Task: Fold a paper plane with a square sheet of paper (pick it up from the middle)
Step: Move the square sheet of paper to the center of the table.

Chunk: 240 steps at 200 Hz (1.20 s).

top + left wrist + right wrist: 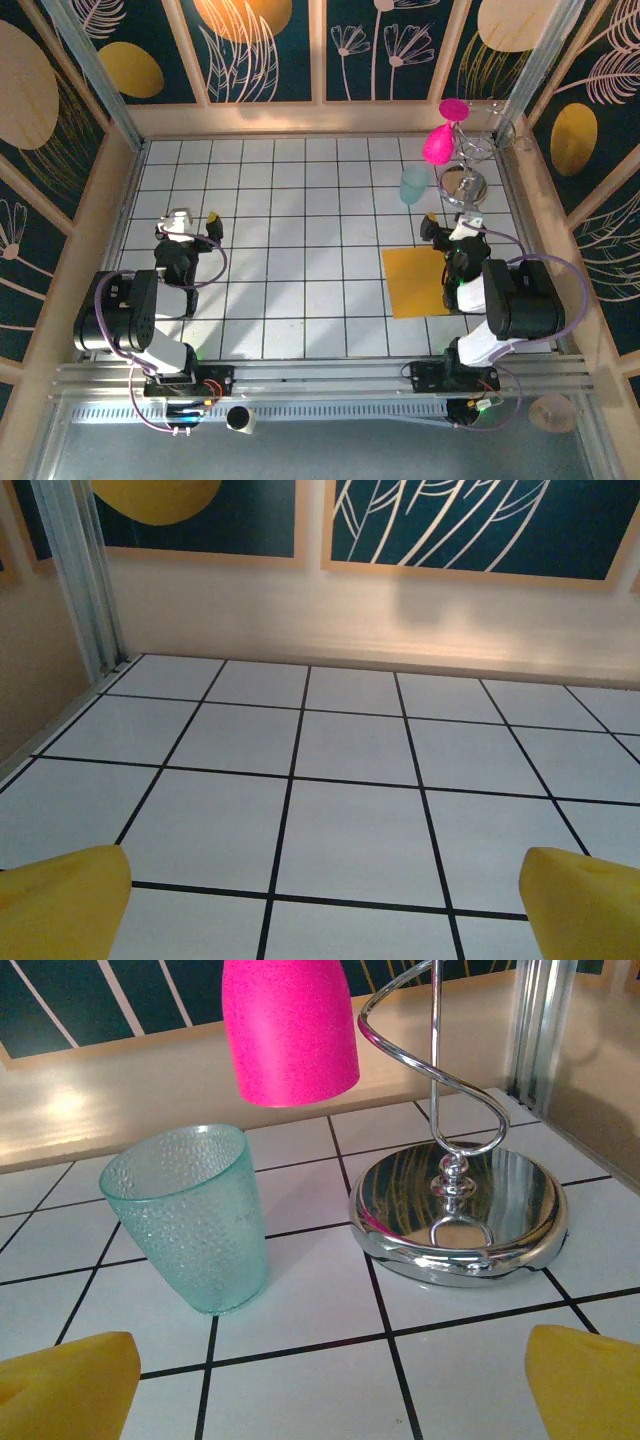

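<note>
The thin orange-yellow square sheet of paper lies flat on the white tiled counter, towards its near right corner and partly under the right arm. The right jaws are spread wide and empty, facing a pale teal plastic cup and a chrome lamp stand. The left jaws, likewise released and empty, hover near the counter's left edge.

overhead view plus two low wrist views over shared tiles

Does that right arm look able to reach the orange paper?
Probably yes: the square sheet of paper lies flat close by the open right gripper, and the teal cup stands farther back, off the sheet.
</note>
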Available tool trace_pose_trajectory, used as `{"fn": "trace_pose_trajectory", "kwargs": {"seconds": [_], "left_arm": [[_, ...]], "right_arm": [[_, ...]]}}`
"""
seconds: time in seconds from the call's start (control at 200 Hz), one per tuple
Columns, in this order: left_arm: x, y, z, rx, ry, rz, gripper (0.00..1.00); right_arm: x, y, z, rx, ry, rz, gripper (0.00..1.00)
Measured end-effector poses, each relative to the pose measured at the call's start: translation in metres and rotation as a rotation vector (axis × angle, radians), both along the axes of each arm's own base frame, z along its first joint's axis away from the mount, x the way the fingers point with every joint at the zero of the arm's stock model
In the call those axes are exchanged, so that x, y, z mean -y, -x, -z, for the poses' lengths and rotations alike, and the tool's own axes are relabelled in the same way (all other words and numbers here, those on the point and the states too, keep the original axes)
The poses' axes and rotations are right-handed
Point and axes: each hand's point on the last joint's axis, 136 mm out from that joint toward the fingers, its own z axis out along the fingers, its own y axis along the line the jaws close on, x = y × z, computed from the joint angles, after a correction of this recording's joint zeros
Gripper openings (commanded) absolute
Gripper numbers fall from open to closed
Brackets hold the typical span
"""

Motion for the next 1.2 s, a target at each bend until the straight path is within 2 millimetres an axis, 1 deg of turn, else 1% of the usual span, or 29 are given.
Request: {"fn": "trace_pose_trajectory", "kwargs": {"seconds": [0.921, 1.021, 1.111, 1.146, 1.201], "left_arm": [[-0.001, 0.0, 0.0, 0.0, 0.0, -0.004, 0.99], [-0.006, 0.001, 0.0, 0.003, 0.004, -0.035, 0.99], [-0.012, 0.007, 0.0, 0.009, 0.009, -0.072, 0.99], [-0.015, 0.011, -0.001, 0.013, 0.012, -0.087, 0.99], [-0.019, 0.015, -0.007, 0.028, 0.018, -0.112, 0.99]], "right_arm": [[0.0, 0.0, 0.0, 0.0, 0.0, 0.0, 0.99], [-0.004, 0.0, 0.0, 0.0, 0.001, -0.027, 0.99], [-0.005, 0.0, 0.002, -0.018, 0.002, -0.035, 0.99], [-0.005, -0.001, 0.0, -0.024, 0.002, -0.034, 0.99], [-0.006, -0.004, -0.008, -0.021, 0.011, -0.032, 0.99]]}}
